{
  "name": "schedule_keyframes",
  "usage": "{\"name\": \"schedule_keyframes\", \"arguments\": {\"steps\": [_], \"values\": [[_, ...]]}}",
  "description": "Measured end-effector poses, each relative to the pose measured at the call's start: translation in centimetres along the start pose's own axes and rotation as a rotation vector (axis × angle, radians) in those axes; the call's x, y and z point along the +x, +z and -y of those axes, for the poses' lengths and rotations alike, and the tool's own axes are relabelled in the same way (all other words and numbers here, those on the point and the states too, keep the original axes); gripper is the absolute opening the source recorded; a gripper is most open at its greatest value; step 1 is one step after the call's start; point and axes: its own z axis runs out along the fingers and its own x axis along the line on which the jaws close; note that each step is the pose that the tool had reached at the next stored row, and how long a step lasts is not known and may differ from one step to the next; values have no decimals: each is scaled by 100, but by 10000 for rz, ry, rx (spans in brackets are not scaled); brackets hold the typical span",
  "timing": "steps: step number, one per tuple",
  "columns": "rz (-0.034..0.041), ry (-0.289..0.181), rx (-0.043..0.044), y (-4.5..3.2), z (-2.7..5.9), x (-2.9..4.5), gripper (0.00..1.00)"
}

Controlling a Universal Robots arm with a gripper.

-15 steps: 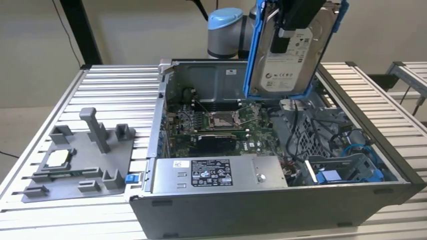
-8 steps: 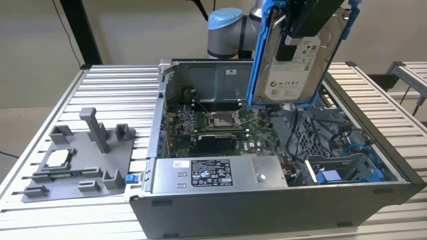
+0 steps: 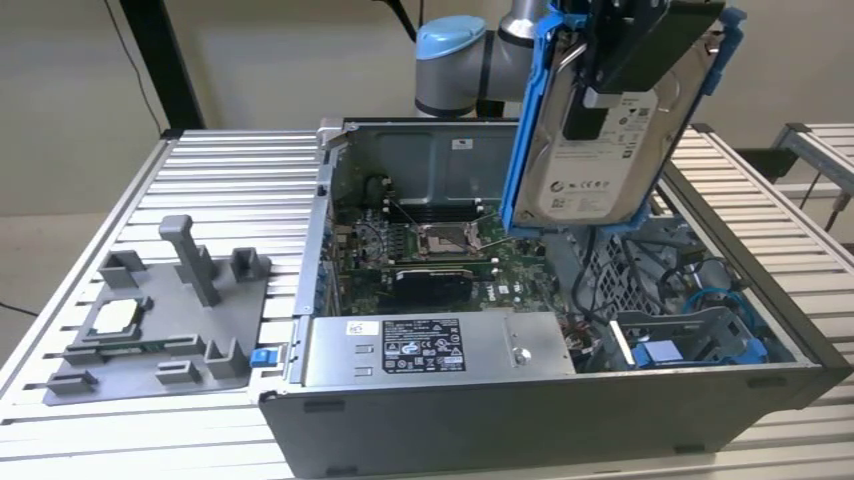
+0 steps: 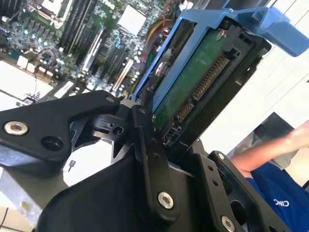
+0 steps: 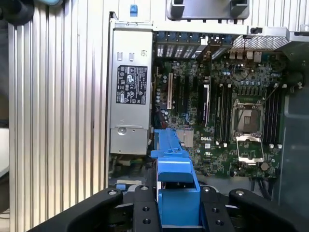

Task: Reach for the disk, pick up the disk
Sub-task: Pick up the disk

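Black fingers (image 4: 149,159) fill the foreground of your second wrist view, pinching the disk (image 4: 203,82) by its edges; you can see its green circuit board and connector row inside the blue side frame (image 4: 270,24). In the exterior view your gripper (image 3: 627,60) holds the disk (image 3: 601,150) lifted clear above the open computer case (image 3: 534,400), hanging almost upright with the white label facing the camera. Below it lie the motherboard (image 3: 427,250) and the power supply (image 3: 427,345). On the desk (image 3: 227,170), toward the exterior view's left, you have a grey fixture tray (image 3: 160,320) carrying a small square chip (image 3: 110,316). A person's arm (image 4: 275,145) in a blue sleeve shows in the second wrist view.
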Motion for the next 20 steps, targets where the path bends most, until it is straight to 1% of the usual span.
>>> {"name": "schedule_keyframes", "arguments": {"steps": [3, 5, 13, 15, 20], "values": [[2, 13, 1, 5, -1, 89, 0], [3, 73, 6, 11, -2, 113, 0], [13, 515, 25, 48, 5, 132, 0], [15, 551, 27, 51, 28, 136, 0], [16, 559, 26, 50, 120, 149, 0]]}}
